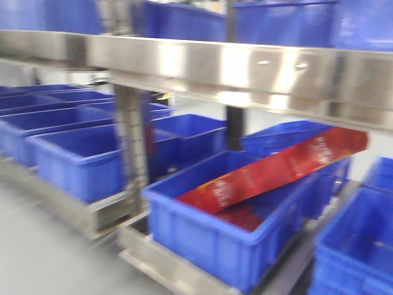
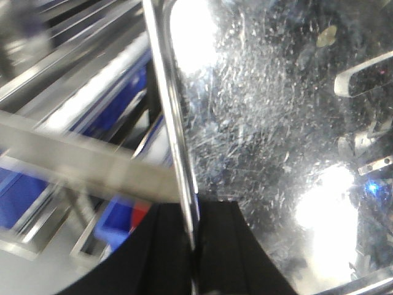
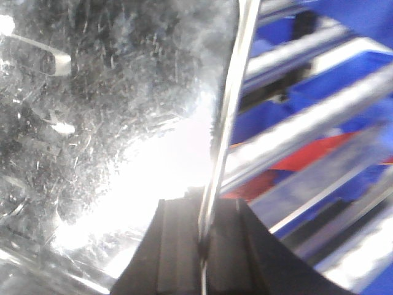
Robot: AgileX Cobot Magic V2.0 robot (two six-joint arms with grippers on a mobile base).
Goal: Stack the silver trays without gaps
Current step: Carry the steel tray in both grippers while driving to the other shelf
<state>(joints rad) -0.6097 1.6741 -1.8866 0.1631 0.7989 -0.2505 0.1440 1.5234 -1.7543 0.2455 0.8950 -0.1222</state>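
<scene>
Pinched between the black fingers of the left gripper [image 2: 191, 212] was the thin rolled rim [image 2: 172, 104] of a silver tray [image 2: 264, 141], the jaws being closed down to the rim's thickness with one finger on either side. A rim of the scratched, shiny tray was gripped in the same way by the right gripper [image 3: 204, 209], so the tray was held at its edges between the two wrists. Just beyond the left-held edge a blurred steel bar [image 2: 86, 160] was seen running diagonally; whether it touched the rim could not be told. Beyond the right-held edge, steel tubes [image 3: 307, 129] were seen over blue and red shapes. In the front view a long steel rail [image 1: 215, 64] was stretched across the top, blue bins [image 1: 80, 160] were ranged on low racks, and a red package [image 1: 276, 172] was propped, tilted, across the nearest bin. Open grey floor [image 1: 43, 258] was left at the lower left.
</scene>
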